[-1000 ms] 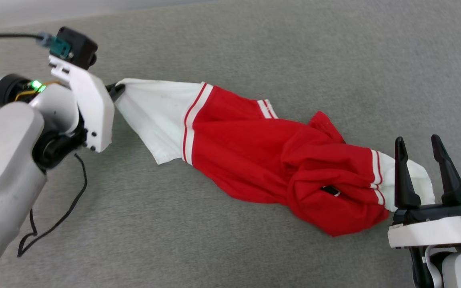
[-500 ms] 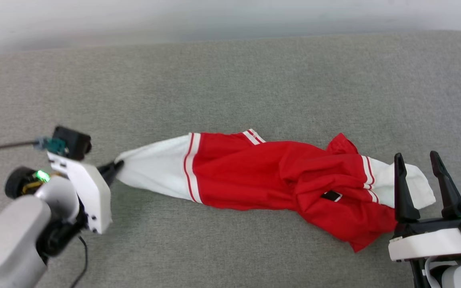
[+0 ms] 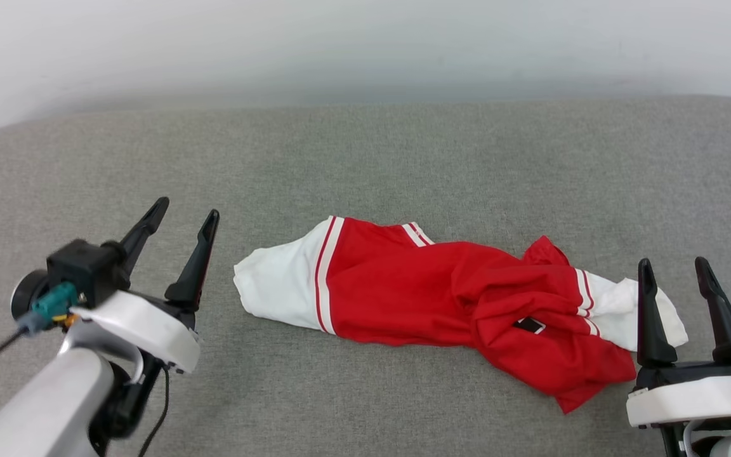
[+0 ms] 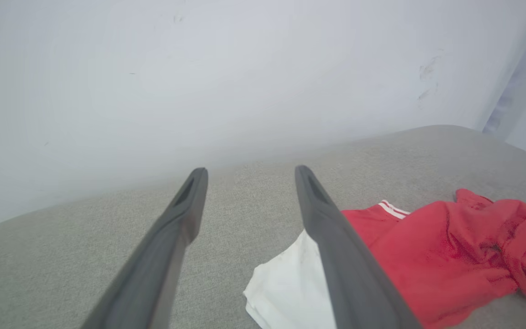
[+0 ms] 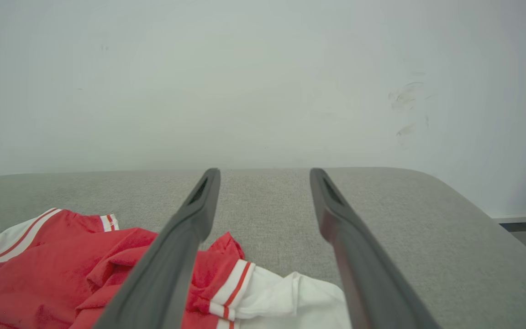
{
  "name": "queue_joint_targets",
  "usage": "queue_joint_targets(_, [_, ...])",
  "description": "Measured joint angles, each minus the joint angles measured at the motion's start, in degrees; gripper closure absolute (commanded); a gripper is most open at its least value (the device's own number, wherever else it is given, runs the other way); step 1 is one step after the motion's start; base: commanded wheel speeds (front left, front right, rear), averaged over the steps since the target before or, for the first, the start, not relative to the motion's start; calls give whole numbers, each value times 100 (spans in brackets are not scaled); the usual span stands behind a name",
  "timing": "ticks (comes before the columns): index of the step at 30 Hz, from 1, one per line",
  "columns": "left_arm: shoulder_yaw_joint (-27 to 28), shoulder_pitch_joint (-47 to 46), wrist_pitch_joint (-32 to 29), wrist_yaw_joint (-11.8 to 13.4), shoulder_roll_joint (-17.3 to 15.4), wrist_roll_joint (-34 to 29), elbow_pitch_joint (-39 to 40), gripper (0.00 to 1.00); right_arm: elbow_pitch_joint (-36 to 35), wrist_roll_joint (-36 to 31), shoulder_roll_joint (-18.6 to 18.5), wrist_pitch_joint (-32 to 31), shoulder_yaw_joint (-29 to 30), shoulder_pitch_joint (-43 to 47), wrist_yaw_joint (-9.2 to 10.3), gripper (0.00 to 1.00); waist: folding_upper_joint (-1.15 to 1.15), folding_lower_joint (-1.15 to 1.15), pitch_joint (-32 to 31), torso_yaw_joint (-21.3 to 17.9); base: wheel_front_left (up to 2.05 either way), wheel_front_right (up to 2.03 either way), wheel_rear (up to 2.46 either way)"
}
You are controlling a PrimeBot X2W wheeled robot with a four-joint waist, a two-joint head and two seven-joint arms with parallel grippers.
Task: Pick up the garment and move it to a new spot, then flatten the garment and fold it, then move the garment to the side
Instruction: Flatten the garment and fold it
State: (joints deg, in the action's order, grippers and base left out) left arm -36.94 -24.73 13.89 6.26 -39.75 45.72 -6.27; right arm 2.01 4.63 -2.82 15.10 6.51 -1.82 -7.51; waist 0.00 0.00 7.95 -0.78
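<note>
Grey woven fabric covers the wide padded surface (image 3: 365, 158), which is bounded at twelve o'clock by a pale wall (image 3: 365, 44). The garment (image 3: 416, 292) is laid crumpled across its middle, drawn out from nine o'clock towards four o'clock. The left gripper (image 3: 188, 208) is seen at eight o'clock, fingers spread and empty, near one white sleeve (image 3: 276, 285). The right gripper (image 3: 672, 261), at four o'clock, is likewise spread and empty; the other sleeve (image 3: 619, 298) is overlapped by its inner finger, contact not discernible. A small black patch (image 3: 529, 325) is shown among the folds.

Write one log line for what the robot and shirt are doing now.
garment: crumpled on gray surface | left gripper: open, beside white sleeve, apart | right gripper: open, by other sleeve | flattening: not done
</note>
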Motion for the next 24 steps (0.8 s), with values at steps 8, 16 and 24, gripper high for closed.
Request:
queue_joint_targets(8, [1225,1261,118,385,865,-1189,1068,0,-15,1,0,0,55,209,0,0,0,0,-270,69,0,0,0])
queue_joint_targets(16, [2052,2235,118,41,1635,-2089,1428,0,4,-40,1,-26,-5,306,0,0,0,-1,-395,78,0,0,0])
queue_joint_targets(24, [2396,2343,118,-416,2037,-2455,1332,0,-563,357,-1059,-2610,-107,73,-2,0,0,0,-223,142,0,0,0])
